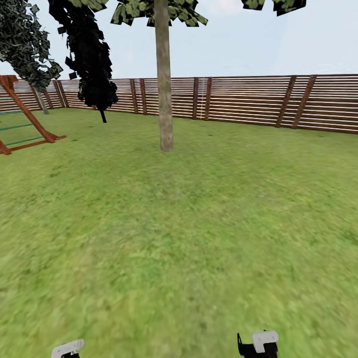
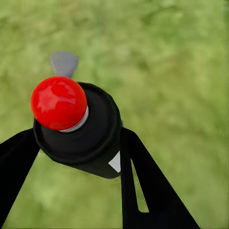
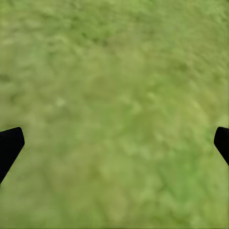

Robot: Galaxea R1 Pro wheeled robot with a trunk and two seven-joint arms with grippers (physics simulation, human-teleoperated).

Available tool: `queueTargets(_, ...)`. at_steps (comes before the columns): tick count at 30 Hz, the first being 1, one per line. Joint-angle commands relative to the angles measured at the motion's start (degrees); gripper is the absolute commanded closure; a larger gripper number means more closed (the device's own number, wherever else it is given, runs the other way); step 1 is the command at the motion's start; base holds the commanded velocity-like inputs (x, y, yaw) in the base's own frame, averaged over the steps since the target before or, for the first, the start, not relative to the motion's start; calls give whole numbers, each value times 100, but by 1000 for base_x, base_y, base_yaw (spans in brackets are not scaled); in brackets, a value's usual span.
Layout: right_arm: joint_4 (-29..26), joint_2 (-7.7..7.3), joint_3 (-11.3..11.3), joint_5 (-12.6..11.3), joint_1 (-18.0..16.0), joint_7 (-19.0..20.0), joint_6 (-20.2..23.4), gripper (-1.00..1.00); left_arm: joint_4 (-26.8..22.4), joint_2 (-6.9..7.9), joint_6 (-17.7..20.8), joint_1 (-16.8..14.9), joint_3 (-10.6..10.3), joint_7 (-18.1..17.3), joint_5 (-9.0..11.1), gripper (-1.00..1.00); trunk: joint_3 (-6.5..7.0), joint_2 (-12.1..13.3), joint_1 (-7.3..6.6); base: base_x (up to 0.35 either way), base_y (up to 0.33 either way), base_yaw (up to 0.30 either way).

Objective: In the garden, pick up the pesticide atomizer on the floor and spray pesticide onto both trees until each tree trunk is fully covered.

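1. Head view looks out over a wide green lawn (image 1: 189, 238) closed off at the back by a brown slatted wooden fence (image 1: 248, 99).
2. One tree stands on the grass ahead, slightly left of centre; its trunk (image 1: 163, 79) is a thick, straight, pale grey-brown column, and bits of its leafy crown (image 1: 159, 12) hang at the upper edge.
3. Left of that tree, a dark narrow tree (image 1: 89, 54) rises in front of the fence, and another leafy tree (image 1: 25, 44) stands farther left, near the fence.
4. A red-brown wooden play frame (image 1: 25, 119) sits on the grass at the left edge.
5. At the lower edge of the head view, small parts of both arms show: the left gripper (image 1: 67, 349) and the right gripper (image 1: 258, 344), well apart, both over grass.
6. Left wrist view: the left gripper (image 2: 78, 143) is closed around the pesticide atomizer (image 2: 83, 129), a dark bottle with a round red top (image 2: 59, 102) and a small grey nozzle (image 2: 64, 63) behind it. A black finger (image 2: 143, 181) presses each side of the bottle, with grass beneath.
7. Right wrist view: the right gripper (image 3: 114, 143) is spread wide and holds nothing; one black fingertip (image 3: 9, 145) shows at each side edge, over bare grass (image 3: 114, 95).
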Motion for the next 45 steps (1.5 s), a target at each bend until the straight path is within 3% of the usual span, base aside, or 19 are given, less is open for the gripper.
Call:
queueTargets(1, 8, 0, -26, 61, -5, -38, -13, -100, 5, 0, -18, -4, 51, -33, -34, 100, -5, -2, 3, 338, 71, 0)
queueTargets(45, 8, 0, -23, 61, -5, -38, -13, -100, 5, 0, -18, -4, 51, -33, -34, 100, -5, -2, 3, 338, 72, 0)
